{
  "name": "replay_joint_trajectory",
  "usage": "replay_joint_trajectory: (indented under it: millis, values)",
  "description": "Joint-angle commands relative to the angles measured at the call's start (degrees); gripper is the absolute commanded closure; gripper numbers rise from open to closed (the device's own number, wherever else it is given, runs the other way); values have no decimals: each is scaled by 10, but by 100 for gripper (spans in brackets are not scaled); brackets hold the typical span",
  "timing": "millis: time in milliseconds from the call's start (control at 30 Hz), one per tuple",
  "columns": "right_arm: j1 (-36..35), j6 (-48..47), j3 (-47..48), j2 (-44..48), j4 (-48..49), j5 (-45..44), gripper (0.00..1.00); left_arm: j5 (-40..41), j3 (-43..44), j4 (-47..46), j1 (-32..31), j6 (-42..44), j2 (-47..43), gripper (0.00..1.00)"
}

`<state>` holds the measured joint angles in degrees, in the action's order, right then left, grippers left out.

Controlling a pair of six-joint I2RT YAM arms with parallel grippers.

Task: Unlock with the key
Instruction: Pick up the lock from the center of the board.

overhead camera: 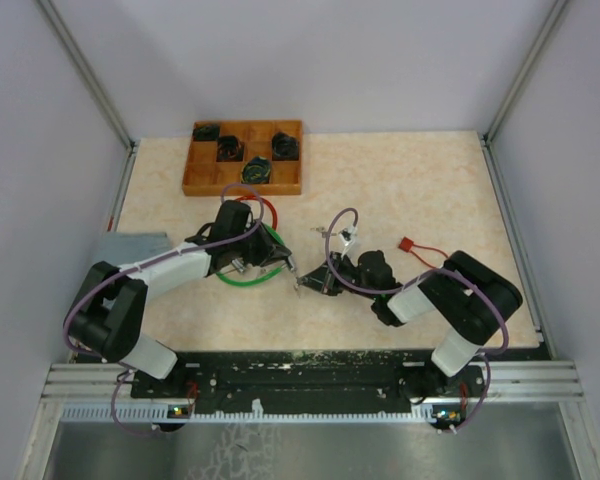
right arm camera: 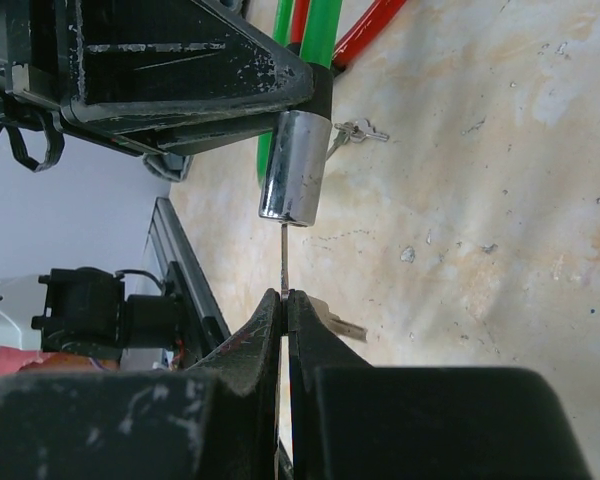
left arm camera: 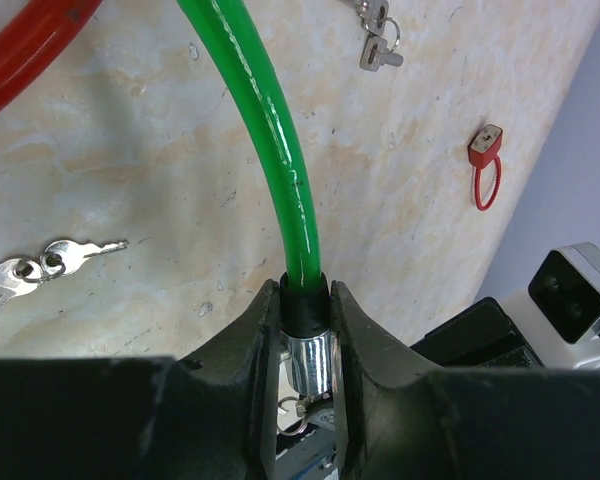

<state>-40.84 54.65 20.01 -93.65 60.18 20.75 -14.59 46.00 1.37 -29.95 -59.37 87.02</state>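
Insertion step — key (right arm camera: 283, 255) lined up, turn not yet made.
The left gripper (left arm camera: 305, 300) clamped the chrome cylinder (right arm camera: 293, 165) of the green cable lock (left arm camera: 280, 150) near the middle of the table (overhead camera: 410, 200); the right gripper (right arm camera: 285, 298), jaws shut on the key, held its blade tip at the cylinder's end face. The next move probably called for a straight push along the axis, then a twist.

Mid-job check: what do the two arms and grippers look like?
The left arm and right arm have black joints, white links and lilac cables looping alongside. The left gripper and right gripper are black, with tapered, scuffed fingers.
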Motion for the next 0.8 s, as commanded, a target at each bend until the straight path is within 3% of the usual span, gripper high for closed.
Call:
replay_joint_trajectory:
  millis: [0,767]
  values:
    - [-5,4,19,-5,33,-10,100,-20,-1,-29,3,-10,-16,100]
    - [-5,18,1,-4,43,-45,100,-27,-14,-37,8,-17,-27,100]
